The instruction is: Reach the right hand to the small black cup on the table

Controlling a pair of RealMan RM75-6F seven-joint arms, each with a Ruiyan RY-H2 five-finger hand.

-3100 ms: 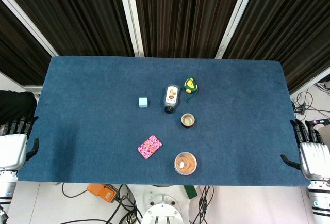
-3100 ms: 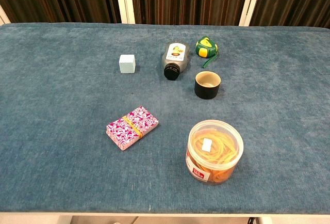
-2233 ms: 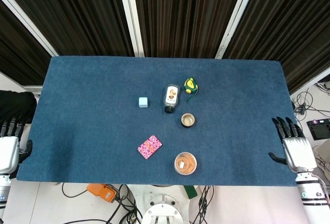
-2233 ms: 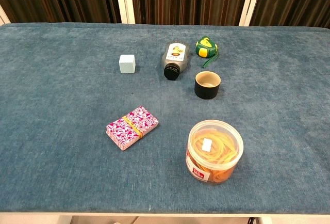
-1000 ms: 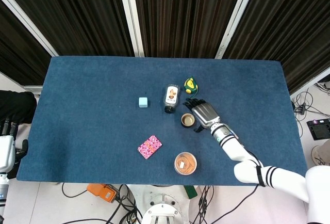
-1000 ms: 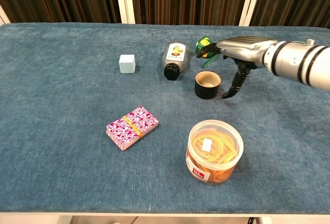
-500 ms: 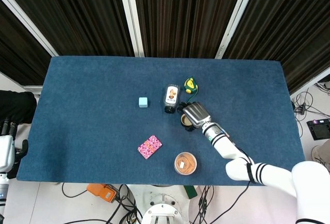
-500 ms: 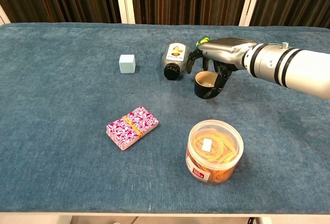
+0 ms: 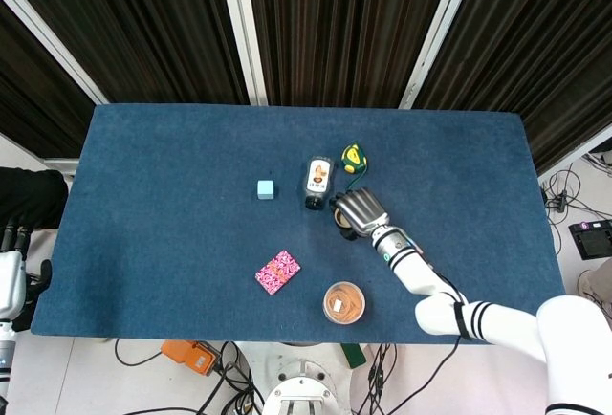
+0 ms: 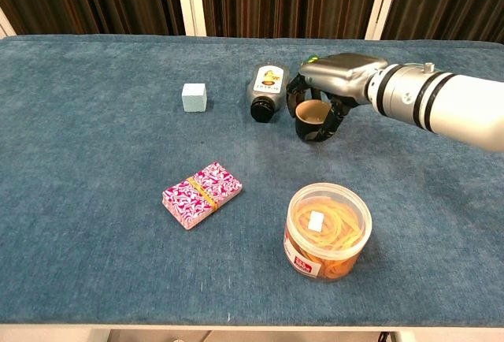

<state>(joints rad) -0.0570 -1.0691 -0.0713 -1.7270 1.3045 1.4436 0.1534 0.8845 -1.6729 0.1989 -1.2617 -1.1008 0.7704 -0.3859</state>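
**A:** The small black cup [image 10: 313,120] with the tan inside sits near the middle of the blue cloth-covered surface [image 10: 94,169], and your right hand [image 10: 340,75] is directly over it. The fingers [image 10: 294,96] curl down on the cup's left side and the thumb comes down on its right, so the cup lies just below the palm. It looks tilted toward the camera in the chest view.

**B:** Is the hand holding it?

**A:** The digits bracket the cup and appear to touch its wall, so I judge that the hand has closed on it. The head view hides most of the cup under the hand [image 9: 358,210].

**B:** What crowds you there?

**A:** The grey flat bottle with the black cap [image 10: 265,93] lies just left of your fingers, its long axis running away from you, cap end nearest. The green and yellow tape measure [image 9: 355,157] lies just beyond the hand. Any sideways drift to the left risks nudging the bottle.

**B:** And the other arm?

**A:** Your left hand [image 9: 11,272] hangs off the surface's left edge, well apart from everything. Whether its fingers are spread, I cannot tell. The clear round tub of orange bands [image 10: 327,230], the pink patterned packet [image 10: 201,194] and the pale blue cube [image 10: 194,97] lie out of your way.
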